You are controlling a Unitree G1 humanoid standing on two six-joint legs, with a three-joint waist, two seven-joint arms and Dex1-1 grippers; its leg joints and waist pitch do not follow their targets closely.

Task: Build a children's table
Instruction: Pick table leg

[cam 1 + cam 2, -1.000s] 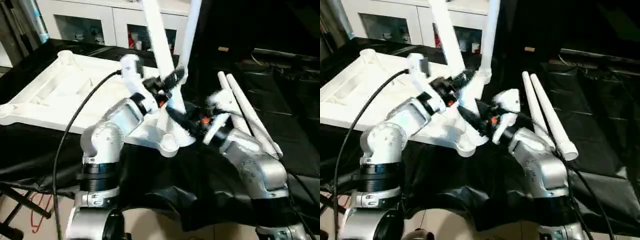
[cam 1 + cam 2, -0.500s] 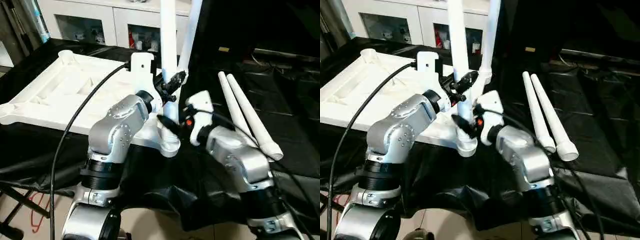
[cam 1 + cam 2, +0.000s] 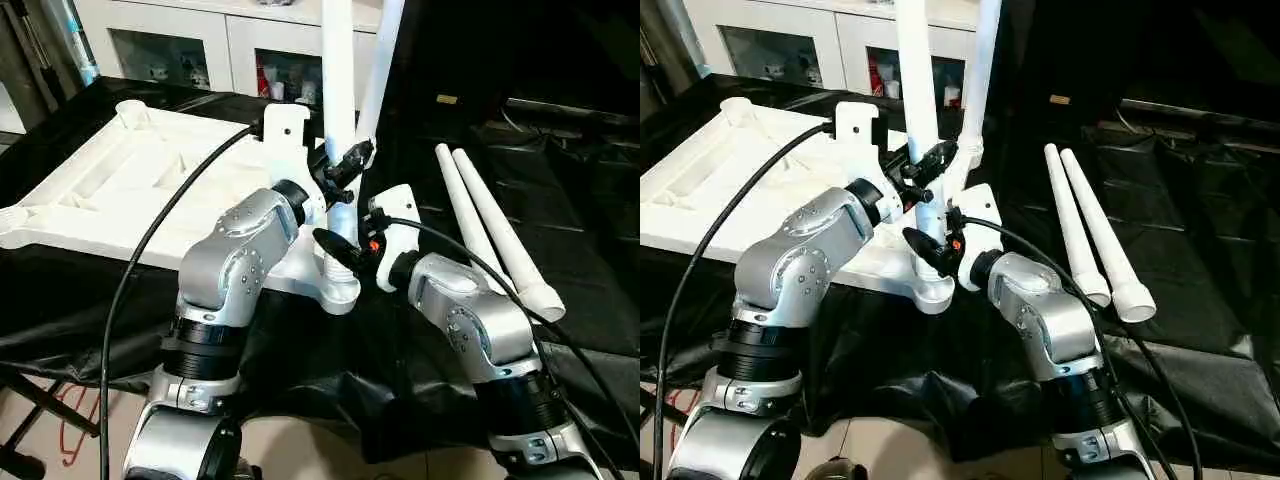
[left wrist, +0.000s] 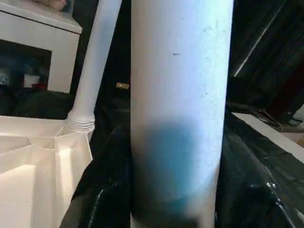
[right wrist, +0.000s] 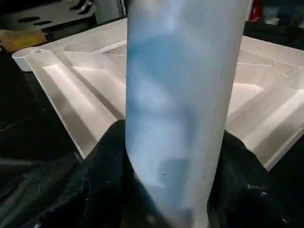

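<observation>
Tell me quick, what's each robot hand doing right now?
Left gripper: shut on the upright leg.
Right gripper: shut on the same leg, lower down, near the tabletop corner.

Bright white parts, dark cloth all around.

Light falls from above, so the white tabletop [image 3: 120,180] and the silver arms shine. The black cloth [image 3: 560,200] has small shiny spots of glare on its folds. The head pictures are sharp. In both wrist pictures the upright leg [image 4: 178,109] is very close and soft, with a bluish shadow patch on it, while things behind it look clearer.
</observation>
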